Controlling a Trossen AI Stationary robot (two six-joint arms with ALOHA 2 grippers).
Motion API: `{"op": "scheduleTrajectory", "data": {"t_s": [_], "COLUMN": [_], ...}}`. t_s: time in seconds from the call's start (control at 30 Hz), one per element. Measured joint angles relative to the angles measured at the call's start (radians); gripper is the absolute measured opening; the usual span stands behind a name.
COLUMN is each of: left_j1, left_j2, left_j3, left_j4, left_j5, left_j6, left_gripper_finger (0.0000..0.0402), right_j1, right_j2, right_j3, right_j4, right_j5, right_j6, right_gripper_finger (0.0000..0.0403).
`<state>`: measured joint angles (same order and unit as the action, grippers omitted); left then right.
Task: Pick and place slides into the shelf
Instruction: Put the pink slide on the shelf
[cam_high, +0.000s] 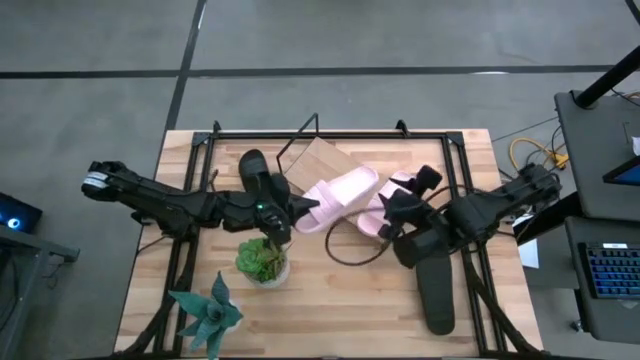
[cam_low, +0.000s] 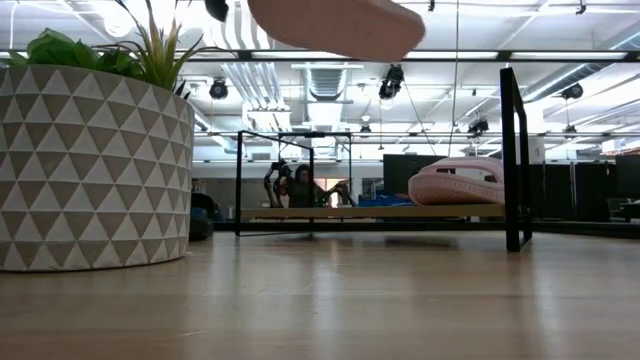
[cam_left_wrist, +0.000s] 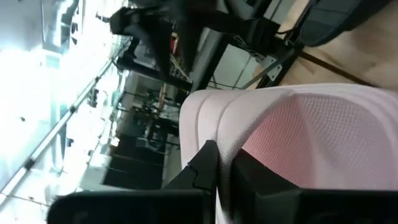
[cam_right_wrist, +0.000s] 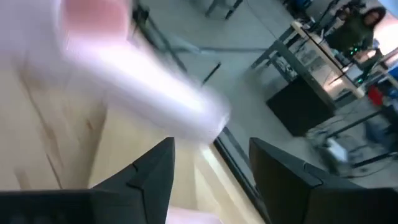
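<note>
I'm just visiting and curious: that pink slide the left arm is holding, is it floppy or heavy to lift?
Probably light: the left gripper carries the pink slide by its edge alone, clear of the table in the low view. Likely fairly stiff, since it juts out without obvious sagging. Its textured sole probably helps against slipping.

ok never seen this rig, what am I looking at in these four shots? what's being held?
Two dark robot arms work at a wooden table. One picture looks straight down, one sits at tabletop level, and one comes from each wrist. The left gripper is shut on a pale pink slide, lifted off the table; the left wrist view shows its fingers clamped on the strap. The right gripper is open, beside the second pink slide, which rests on the slanted wooden shelf. One black slide lies by the left arm, another under the right arm. Two potted plants stand near the front.
</note>
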<state>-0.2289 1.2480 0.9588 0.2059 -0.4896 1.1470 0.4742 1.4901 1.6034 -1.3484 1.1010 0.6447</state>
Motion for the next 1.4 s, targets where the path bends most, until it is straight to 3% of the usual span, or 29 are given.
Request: {"op": "scheduleTrajectory", "data": {"t_s": [0.13,0.33,0.63,0.97,1.4], "left_j1": [0.008,0.063,0.156,0.213,0.216], "left_j2": [0.068,0.213,0.414,0.571,0.678], "left_j3": [0.0,0.015,0.096,0.126,0.126], "left_j4": [0.065,0.181,0.188,0.323,0.419], "left_j5": [-0.037,-0.205,-0.169,-0.158,-0.202], "left_j6": [0.079,0.178,0.168,0.168,0.106], "left_gripper_finger": [0.0,0.0,0.0,0.0,0.0], "right_j1": [0.034,0.075,0.085,0.085,0.085], "right_j2": [-0.049,-0.077,-0.067,-0.067,-0.067], "right_j3": [-0.001,-0.001,-0.003,-0.003,-0.003], "right_j4": [0.07,0.085,0.082,0.082,0.082], "right_j5": [0.057,0.105,0.105,0.105,0.105], "right_j6": [-0.013,-0.025,-0.029,-0.039,-0.044], "right_gripper_finger": [0.0189,0.0189,0.0187,0.0187,0.0187]}}
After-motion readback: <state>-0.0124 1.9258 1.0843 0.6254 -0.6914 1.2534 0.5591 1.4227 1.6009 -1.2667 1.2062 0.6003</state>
